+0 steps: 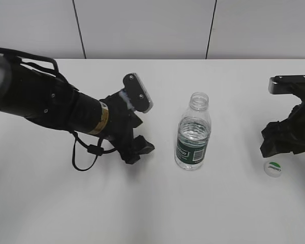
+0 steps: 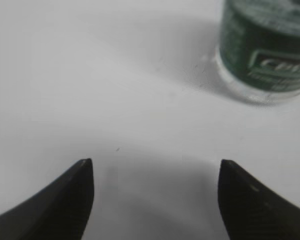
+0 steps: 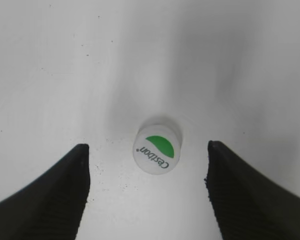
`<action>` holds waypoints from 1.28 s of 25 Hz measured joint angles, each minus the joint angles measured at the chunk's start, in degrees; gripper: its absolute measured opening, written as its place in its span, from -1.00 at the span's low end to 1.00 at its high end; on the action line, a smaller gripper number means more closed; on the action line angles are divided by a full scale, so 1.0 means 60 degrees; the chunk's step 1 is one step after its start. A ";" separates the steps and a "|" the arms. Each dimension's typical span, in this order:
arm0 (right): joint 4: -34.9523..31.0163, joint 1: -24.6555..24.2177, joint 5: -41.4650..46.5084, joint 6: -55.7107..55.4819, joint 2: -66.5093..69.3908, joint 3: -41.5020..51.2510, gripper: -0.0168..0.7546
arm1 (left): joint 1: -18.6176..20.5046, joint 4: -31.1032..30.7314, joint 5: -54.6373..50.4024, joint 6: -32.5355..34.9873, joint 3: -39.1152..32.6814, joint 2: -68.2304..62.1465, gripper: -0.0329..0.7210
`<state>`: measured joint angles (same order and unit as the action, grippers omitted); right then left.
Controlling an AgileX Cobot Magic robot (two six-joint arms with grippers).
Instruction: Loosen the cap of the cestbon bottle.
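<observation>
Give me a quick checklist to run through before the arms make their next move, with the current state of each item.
1. Cap off the cestbon bottle: ok, the neck is bare.
2. Cap resting on the table, mark up: ok.
3. Right end effector released: ok, fingers stand apart either side of the cap, not touching.
4. Left end effector released: ok, open and holding nothing, bottle base off to its side.
5. Bottle upright: ok.
6. Water spilled: cannot tell, none visible.

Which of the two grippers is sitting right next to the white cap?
The right gripper: the cap lies on the table between its open fingers. The left gripper is beside the cestbon bottle instead.
</observation>
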<state>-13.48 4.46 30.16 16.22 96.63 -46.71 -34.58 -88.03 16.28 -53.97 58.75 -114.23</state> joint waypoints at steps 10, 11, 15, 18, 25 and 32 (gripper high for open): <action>-0.0255 0.0000 0.0454 0.0000 0.0000 0.0000 0.47 | 0.0000 0.3082 -0.4767 -0.0009 -0.0686 0.1082 0.65; -0.0292 0.0000 0.0550 0.0000 -0.0018 0.0000 0.47 | 0.0000 0.3686 -0.5222 -0.0009 -0.0695 0.1185 0.65; -0.0627 0.0000 0.0893 -0.0011 -0.0322 0.0000 0.47 | 0.0010 0.5894 -0.6763 0.0051 -0.0695 0.1748 0.65; -0.0928 0.0000 0.1305 -0.0011 -0.0786 0.0000 0.47 | 0.0010 0.7695 -0.7119 0.0699 -0.0695 0.2375 0.65; -0.1378 0.0221 0.2055 -0.0011 -0.2136 0.0000 0.47 | -0.0002 1.0767 -0.7795 0.2507 -0.0695 0.4265 0.57; -0.1211 0.0894 0.2942 -0.0020 -0.3686 0.0000 0.47 | -0.0488 1.1293 -0.9125 0.3294 -0.0726 0.6170 0.54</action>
<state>-20.74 9.82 47.81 16.10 74.51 -46.71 -37.51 -20.27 -38.48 -34.20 54.39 -77.21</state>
